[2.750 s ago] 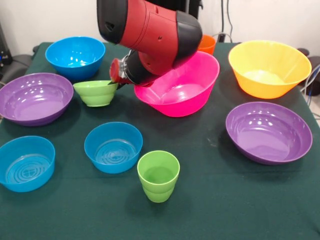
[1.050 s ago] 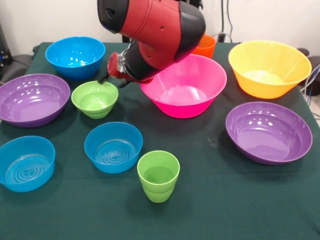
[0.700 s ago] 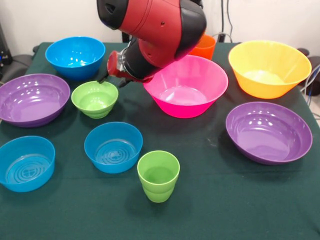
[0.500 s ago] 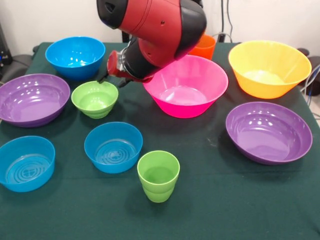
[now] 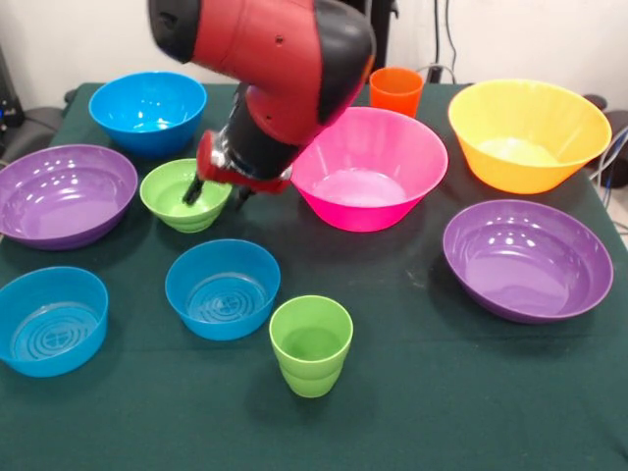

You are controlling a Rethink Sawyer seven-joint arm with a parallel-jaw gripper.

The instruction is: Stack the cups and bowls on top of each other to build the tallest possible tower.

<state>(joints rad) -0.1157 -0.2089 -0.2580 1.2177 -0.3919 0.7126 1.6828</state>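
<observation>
My gripper is low over the right rim of the small lime green bowl. It is open, with one finger inside the bowl and one outside it. The pink bowl sits just right of the arm. The orange cup stands behind it. The yellow-orange bowl is at the back right. The purple bowls sit at the left and at the right. The blue bowls are at the back left, in the middle and at the front left. The ridged green cup stands in front. Nothing is stacked.
The dark green table cloth covers the table. Its front right part is bare. Cables hang at the back right.
The arm has moved toward the front, from beside the pink bowl to the small green bowl's right rim. The pink bowl, tilted 2.8 s ago, sits flat and further right.
</observation>
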